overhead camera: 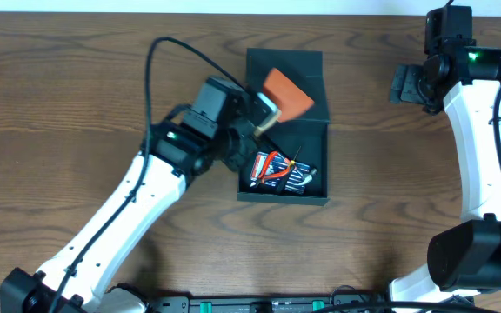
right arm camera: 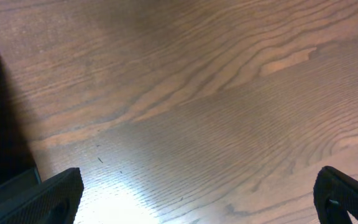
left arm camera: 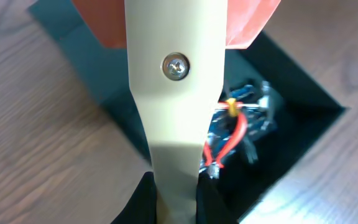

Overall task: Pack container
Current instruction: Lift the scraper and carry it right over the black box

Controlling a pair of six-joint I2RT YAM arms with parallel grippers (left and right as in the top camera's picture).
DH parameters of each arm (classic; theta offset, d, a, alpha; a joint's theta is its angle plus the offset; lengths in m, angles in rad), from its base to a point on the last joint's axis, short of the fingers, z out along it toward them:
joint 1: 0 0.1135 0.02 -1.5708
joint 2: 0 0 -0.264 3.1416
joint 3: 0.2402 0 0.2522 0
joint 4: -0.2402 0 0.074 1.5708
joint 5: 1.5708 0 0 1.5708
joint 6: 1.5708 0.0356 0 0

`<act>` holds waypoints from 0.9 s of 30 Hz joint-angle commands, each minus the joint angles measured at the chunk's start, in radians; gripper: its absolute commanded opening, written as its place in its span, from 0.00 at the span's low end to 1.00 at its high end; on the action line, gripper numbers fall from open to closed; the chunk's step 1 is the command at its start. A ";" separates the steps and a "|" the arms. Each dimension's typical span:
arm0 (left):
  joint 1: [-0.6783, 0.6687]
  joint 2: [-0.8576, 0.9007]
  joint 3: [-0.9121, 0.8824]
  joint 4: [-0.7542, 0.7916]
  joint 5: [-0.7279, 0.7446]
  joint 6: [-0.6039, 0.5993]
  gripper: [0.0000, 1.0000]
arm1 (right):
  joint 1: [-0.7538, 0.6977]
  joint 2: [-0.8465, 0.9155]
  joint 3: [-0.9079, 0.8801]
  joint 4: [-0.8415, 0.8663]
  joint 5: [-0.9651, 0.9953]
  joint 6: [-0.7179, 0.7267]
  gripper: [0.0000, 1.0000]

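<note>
While the left gripper (overhead camera: 257,120) is clamped shut on the cream handle of an orange-headed tool (overhead camera: 286,91), we note that the tool hangs over the upper part of the container (overhead camera: 282,199). The container sits open at centre frame on the tabletop (overhead camera: 76,87), its lid flap (overhead camera: 285,61) laid back toward the top edge. Risks, as we judge them: the broad orange head could catch on the flap or on a wall during the descent. The box looks light and nothing braces it, so a catch would probably shove it. If the tool is dropped across the items inside, it may sit proud and block the lid. The right gripper (right arm camera: 194,199) hovers at upper right with its jaws spread fully and nothing between them, over bare wood well apart from the box. Contents: red-handled pliers (overhead camera: 277,167) lie in the lower half on a cluster of blue and black items (overhead camera: 301,180) that we cannot identify. The upper half appears free.
</note>
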 commanded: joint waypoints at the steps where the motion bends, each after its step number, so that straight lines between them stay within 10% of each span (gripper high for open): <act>1: -0.039 0.019 0.035 0.005 0.014 0.027 0.06 | -0.002 -0.004 0.020 0.000 0.003 0.014 0.99; 27: -0.077 0.263 0.035 0.005 0.066 0.027 0.06 | -0.002 -0.004 0.020 0.000 0.003 0.014 0.99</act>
